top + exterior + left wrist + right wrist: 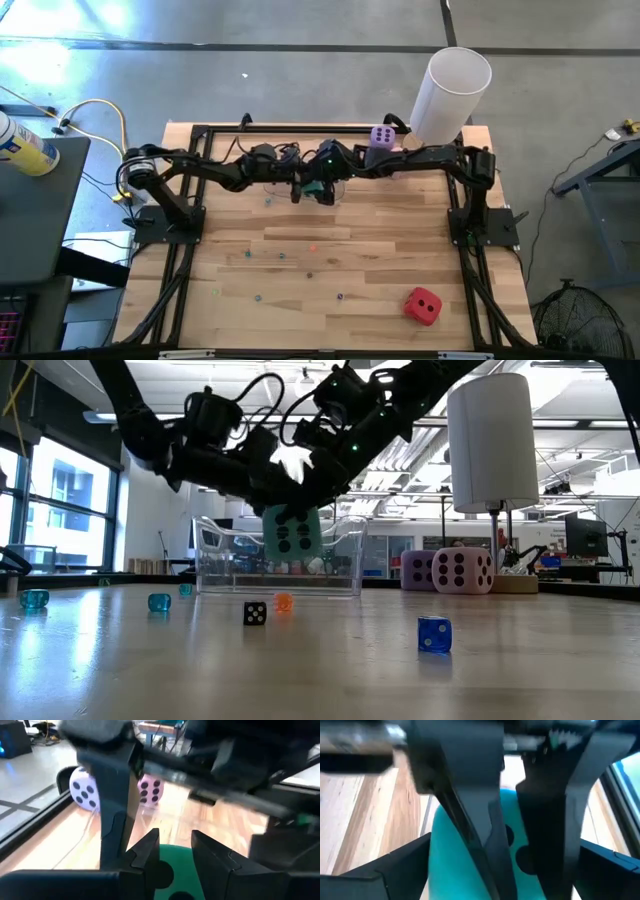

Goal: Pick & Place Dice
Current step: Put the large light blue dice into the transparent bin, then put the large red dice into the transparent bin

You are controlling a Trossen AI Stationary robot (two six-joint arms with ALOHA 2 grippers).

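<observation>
The left gripper [303, 188] pinched the teal-green die [292, 530] over the clear plastic box [345, 565] at the table's far middle. The right gripper [326, 186], fingers spread wide, flanked that die. Farther right sat the purple die [381, 136], and the red die [422, 306] near the front.

My left gripper [308, 190] and right gripper [330, 185] meet at the far middle of the table [350, 260], with one die [292, 530] between them, lifted above a clear box [280, 565]. To the right of the box, at the far edge, two more dice [445, 570] sit side by side, touching, just left of the tall cylinder [450, 95]. A fourth die [423, 306] lies alone at the near right, and small dice [255, 613] are scattered across the middle, nearer than the box.
</observation>
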